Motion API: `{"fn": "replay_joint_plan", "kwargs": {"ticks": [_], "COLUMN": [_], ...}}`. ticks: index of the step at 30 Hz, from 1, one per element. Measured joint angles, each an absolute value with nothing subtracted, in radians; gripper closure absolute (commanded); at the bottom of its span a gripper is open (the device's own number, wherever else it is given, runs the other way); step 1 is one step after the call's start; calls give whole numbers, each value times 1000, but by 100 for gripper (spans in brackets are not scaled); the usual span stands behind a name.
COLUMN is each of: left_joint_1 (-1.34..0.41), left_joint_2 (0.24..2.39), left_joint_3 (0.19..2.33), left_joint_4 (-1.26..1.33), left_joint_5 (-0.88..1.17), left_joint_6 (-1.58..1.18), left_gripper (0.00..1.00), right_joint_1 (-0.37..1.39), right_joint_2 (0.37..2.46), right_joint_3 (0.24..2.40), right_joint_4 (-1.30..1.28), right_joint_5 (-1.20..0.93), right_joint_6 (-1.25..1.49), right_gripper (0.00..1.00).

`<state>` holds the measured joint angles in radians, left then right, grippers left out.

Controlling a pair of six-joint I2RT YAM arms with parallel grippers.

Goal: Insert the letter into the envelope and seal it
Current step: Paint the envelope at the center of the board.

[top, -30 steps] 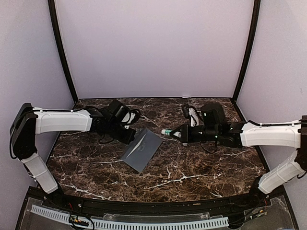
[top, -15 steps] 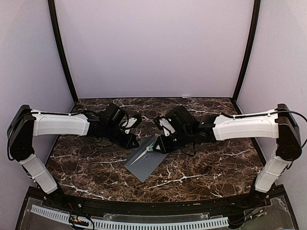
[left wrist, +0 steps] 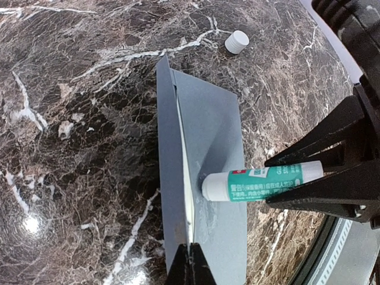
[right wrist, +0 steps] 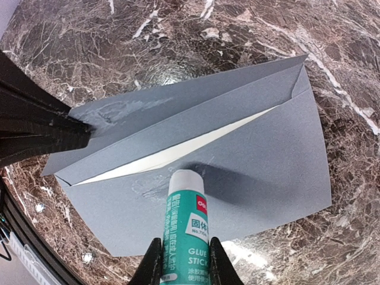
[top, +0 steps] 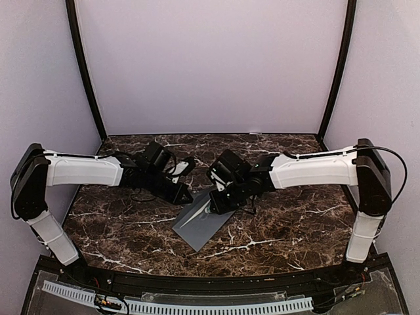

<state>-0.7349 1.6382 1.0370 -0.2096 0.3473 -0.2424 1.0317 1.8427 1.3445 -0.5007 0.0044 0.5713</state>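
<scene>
**Markings.** The glue stick [right wrist: 185, 219] is showing a green band with white capitals reading "GLUE STICK". Above it, smaller characters and a small red mark are too fine to read. In the left wrist view the print on the tube is also too small to make out. No writing is showing on the envelope [right wrist: 255, 160].

**Right gripper** [right wrist: 181, 255]. It is gripping the glue stick across the barrel, jaws narrow around it. The white tip is pressing on the envelope's grey face, just below the mouth.

**Left gripper** [left wrist: 190, 252]. It is pinching the point of the envelope's flap, jaws closed on the paper. The flap is standing raised off the body, with a glossy smear beside the pinch.

**Task items.** The envelope is lying at the middle of the marble table [top: 275, 230], between the two grippers. The letter [right wrist: 178, 153] is sitting inside it, showing only as a pale sliver along the open mouth, just beyond the glue tip.

**Other.** A small white cap [left wrist: 237, 42] is standing on the table beyond the envelope's far corner, apart from it.
</scene>
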Motion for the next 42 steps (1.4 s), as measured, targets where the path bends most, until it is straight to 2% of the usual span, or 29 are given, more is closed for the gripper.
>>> {"fn": "replay_joint_plan", "kwargs": {"ticks": [18, 42], "left_joint_1": [-733, -733], "left_joint_2": [1729, 1736], "left_joint_3": [1037, 1037], "left_joint_4": [-210, -210], "left_joint_5": [352, 352], "left_joint_6": [-244, -243], "left_gripper": [100, 100], "right_joint_1": [1031, 1022], "right_joint_2": [1885, 1930], "right_joint_3": [1347, 1347], "right_joint_4": [-493, -462], "right_joint_5": [54, 43], "right_joint_6": [585, 574], "right_gripper": [100, 100]}}
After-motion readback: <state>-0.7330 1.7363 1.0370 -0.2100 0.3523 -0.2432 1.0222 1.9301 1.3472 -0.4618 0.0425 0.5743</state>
